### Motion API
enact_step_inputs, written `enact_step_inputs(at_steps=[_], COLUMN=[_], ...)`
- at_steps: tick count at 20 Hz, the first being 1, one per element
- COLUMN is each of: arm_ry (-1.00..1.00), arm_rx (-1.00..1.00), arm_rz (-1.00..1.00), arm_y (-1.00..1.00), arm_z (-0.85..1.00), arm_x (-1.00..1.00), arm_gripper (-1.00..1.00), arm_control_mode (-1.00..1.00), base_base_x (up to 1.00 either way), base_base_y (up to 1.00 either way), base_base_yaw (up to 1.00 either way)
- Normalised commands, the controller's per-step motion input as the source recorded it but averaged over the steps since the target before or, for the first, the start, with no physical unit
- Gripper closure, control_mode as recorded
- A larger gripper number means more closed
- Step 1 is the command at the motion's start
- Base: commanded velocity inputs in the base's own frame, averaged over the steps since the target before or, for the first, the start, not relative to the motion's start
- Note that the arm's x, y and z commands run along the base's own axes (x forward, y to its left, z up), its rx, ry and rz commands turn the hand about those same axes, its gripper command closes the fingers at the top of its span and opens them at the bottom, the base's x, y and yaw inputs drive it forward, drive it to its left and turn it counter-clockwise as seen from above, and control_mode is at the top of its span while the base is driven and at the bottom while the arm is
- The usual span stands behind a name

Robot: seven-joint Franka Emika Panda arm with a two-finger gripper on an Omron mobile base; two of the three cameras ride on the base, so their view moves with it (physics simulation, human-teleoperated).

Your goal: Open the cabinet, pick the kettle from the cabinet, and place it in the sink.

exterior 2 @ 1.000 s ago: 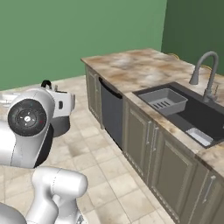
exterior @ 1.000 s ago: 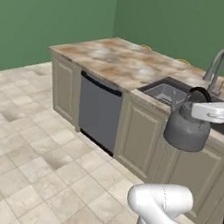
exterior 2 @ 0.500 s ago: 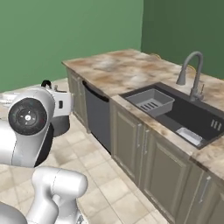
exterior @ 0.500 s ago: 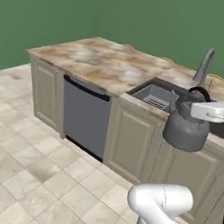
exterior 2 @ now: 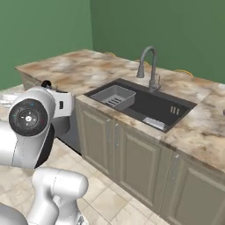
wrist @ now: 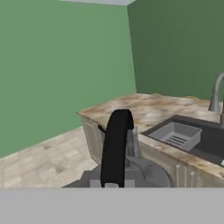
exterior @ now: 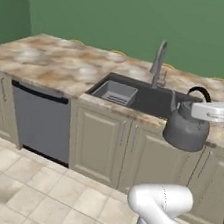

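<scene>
The dark grey kettle (exterior: pixel 184 130) hangs in the air in front of the counter's right part, level with the counter edge, its spout pointing left. My gripper (exterior: pixel 197 107) is shut on its black arched handle (wrist: pixel 115 147), which runs up the middle of the hand view above the lid (wrist: pixel 141 172). The dark sink (exterior: pixel 147 100) lies in the counter just left of and behind the kettle, with its grey rack (exterior: pixel 114 92) and tall faucet (exterior: pixel 158 64). In the right base view my arm hides most of the kettle, and the sink (exterior 2: pixel 151 104) lies to the right. The upper wall cabinet is out of view.
A marble-patterned counter (exterior: pixel 50 62) runs along the green wall over beige base cabinets (exterior: pixel 106 146) and a grey dishwasher (exterior: pixel 41 122). Tiled floor (exterior: pixel 27 193) lies open in front. A small pale object (exterior 2: pixel 154 123) rests on the sink's near right side.
The whole scene has slid left and turned as the base drove; the sink now lies straight ahead and closer. The kettle stays held in the same spot relative to the arm.
</scene>
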Motion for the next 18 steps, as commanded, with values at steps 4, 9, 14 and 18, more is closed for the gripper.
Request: enact_step_inputs(at_steps=[4, 9, 14, 18], arm_ry=[0.00, 0.00, 0.00, 0.00], arm_rx=[0.00, 0.00, 0.00, 0.00], arm_rz=[0.00, 0.00, 0.00, 0.00], arm_y=[0.00, 0.00, 0.00, 0.00], arm_z=[0.00, 0.00, 0.00, 0.00], arm_x=[0.00, 0.00, 0.00, 0.00], arm_gripper=[1.00, 1.00, 1.00, 1.00], arm_control_mode=[1.00, 1.00, 1.00, 1.00], base_base_x=[0.42, 0.42, 0.43, 0.42], base_base_y=[-0.02, -0.02, -0.02, 0.00], base_base_yaw=[-0.38, -0.38, -0.36, -0.34])
